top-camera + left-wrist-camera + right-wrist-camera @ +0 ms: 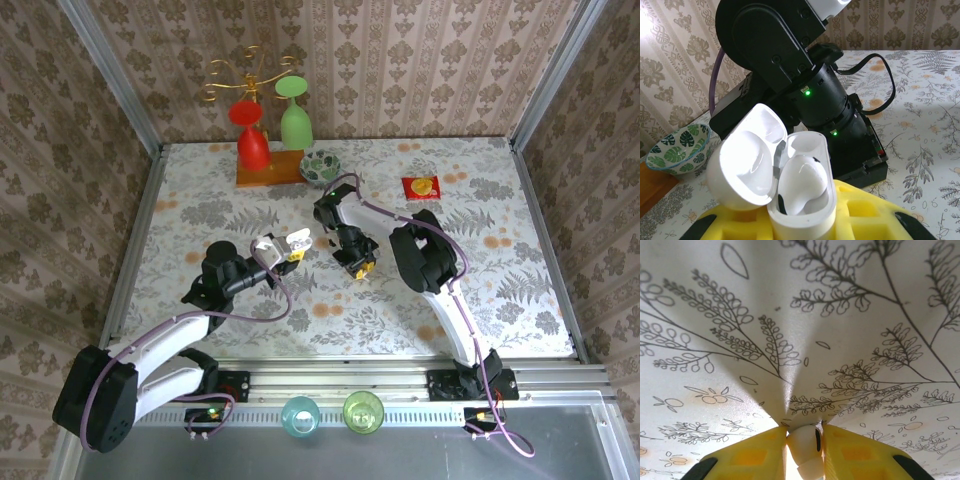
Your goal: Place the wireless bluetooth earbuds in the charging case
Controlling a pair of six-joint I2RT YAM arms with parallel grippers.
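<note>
My left gripper [286,249] is shut on a white charging case [297,240], held up above the table. In the left wrist view the case [801,210] stands between the yellow pads [865,210] with its lid [745,165] swung open to the left. One white earbud [802,182] sits in the case. My right gripper [360,268] points down at the tablecloth, a little right of the case. Its yellow pads [860,455] are shut on a second white earbud [802,447] at the cloth, which lies flat under the fingertips.
A wooden stand with a red glass [251,135] and a green glass [295,118] is at the back. A leaf-patterned bowl [322,166] sits beside it, and a red card [421,187] lies at the back right. Two cups [300,415] [363,411] stand on the near rail.
</note>
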